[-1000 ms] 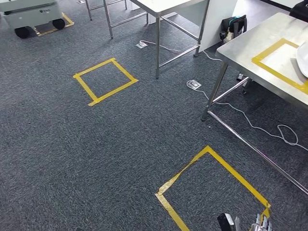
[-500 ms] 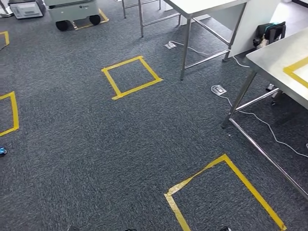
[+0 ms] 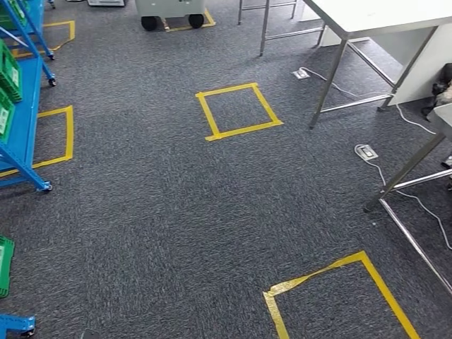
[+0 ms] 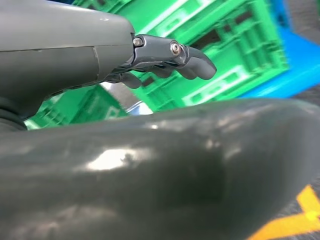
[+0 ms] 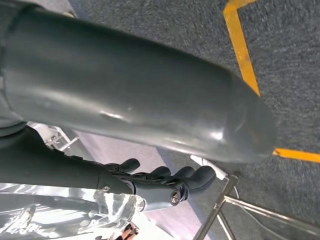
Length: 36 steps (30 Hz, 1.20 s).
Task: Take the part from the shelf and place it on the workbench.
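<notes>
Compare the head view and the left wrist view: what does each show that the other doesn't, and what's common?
Head view alone: the white table, a steel table's legs, floor sockets with cables, a wheeled cart and several yellow tape squares on the grey carpet, one at centre.
Left wrist view alone: the left hand, fingers extended and holding nothing, with a dark rounded part of the robot's body below it.
Shared: the blue shelf with its green bins, plus carpet with yellow tape.
</notes>
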Each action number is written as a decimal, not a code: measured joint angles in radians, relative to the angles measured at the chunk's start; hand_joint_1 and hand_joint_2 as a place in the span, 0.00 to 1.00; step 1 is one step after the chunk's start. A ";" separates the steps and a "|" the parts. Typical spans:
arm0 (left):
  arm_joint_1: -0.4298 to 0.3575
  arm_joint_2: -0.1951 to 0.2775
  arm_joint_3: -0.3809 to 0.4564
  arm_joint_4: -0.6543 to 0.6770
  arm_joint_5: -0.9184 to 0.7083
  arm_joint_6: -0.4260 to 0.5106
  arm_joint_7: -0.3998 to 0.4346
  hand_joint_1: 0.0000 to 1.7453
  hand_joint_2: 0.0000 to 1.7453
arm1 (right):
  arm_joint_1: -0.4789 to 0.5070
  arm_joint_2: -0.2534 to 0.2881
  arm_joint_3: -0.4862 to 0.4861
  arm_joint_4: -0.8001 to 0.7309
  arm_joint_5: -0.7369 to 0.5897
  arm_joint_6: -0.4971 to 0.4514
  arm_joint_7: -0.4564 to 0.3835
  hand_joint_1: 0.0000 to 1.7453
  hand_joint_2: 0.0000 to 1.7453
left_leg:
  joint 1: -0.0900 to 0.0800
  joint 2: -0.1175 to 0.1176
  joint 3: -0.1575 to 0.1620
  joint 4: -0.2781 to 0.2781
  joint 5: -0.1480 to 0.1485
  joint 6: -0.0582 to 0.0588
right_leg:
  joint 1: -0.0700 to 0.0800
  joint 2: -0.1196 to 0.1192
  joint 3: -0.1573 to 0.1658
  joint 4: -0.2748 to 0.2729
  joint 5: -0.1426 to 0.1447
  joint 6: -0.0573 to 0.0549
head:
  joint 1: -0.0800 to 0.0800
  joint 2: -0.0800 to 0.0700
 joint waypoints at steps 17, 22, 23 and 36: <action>-0.002 -0.013 0.023 -0.010 0.000 0.000 -0.012 0.00 0.00 | -0.013 0.004 -0.037 0.026 0.001 -0.001 -0.002 0.00 0.00 | 0.004 0.069 -0.072 0.154 -0.052 -0.050 | 0.009 -0.071 0.125 -0.289 0.140 -0.028 | -0.007 0.000; -0.007 -0.020 0.025 -0.010 0.000 0.000 -0.017 0.00 0.00 | -0.018 0.004 -0.042 0.029 0.002 -0.001 -0.009 0.00 0.00 | -0.005 0.107 0.011 -0.006 -0.010 -0.020 | 0.018 -0.122 0.131 -0.282 0.125 -0.004 | -0.002 0.000; -0.006 -0.020 0.027 -0.010 0.000 0.000 -0.018 0.00 0.00 | -0.021 0.004 -0.042 0.030 0.003 -0.001 -0.010 0.00 0.00 | -0.005 0.098 0.011 -0.007 -0.010 -0.014 | 0.016 -0.118 0.134 -0.279 0.120 0.001 | -0.001 0.000; -0.012 -0.021 0.037 -0.009 0.000 0.000 -0.018 0.00 0.00 | -0.026 0.005 -0.059 0.045 0.009 -0.001 -0.016 0.00 0.00 | 0.001 -0.065 -0.002 -0.008 0.010 -0.014 | 0.002 0.085 0.113 -0.269 0.127 0.000 | 0.003 0.000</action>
